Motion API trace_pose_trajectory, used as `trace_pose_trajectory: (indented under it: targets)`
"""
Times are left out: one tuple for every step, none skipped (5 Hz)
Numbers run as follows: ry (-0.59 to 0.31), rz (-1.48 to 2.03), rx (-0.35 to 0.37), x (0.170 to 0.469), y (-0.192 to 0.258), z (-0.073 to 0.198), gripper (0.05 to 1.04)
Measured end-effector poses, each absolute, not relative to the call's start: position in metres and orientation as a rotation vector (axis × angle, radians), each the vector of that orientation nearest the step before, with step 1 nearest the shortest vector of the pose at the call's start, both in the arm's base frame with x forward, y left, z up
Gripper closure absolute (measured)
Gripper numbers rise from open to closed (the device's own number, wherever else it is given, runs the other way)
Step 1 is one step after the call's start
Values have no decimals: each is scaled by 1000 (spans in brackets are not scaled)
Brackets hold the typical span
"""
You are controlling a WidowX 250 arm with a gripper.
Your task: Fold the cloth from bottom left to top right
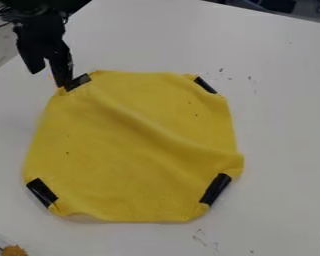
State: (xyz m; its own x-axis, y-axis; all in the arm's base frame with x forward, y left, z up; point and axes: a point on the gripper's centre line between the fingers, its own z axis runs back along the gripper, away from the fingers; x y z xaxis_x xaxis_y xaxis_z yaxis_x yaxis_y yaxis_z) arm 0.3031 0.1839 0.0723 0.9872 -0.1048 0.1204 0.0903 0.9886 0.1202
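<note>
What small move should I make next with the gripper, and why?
I'd raise the gripper slightly, then bring it toward the bottom-left corner of the yellow cloth. The open fingers are at the top-left corner, which seems the wrong one for this fold, and the cloth lies spread out, its bottom-left corner not yet folded over.

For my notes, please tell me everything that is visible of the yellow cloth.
The yellow cloth looks like soft fabric, spread unfolded on the white table. Black strips mark its four corners. A ridge runs from upper left to lower right; few dark specks show. The tool is at its upper-left corner; contact is unclear.
</note>
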Motion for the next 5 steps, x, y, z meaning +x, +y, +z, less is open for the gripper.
trace_pose_trajectory:
  targets:
    - [-111,31,130,268,174,88,83]
    - [-92,203,81,216,183,70,83]
    - [-81,289,56,177,179,59,83]
    - [-84,364,58,152,170,55,83]
    - [-78,385,69,146,156,56,83]
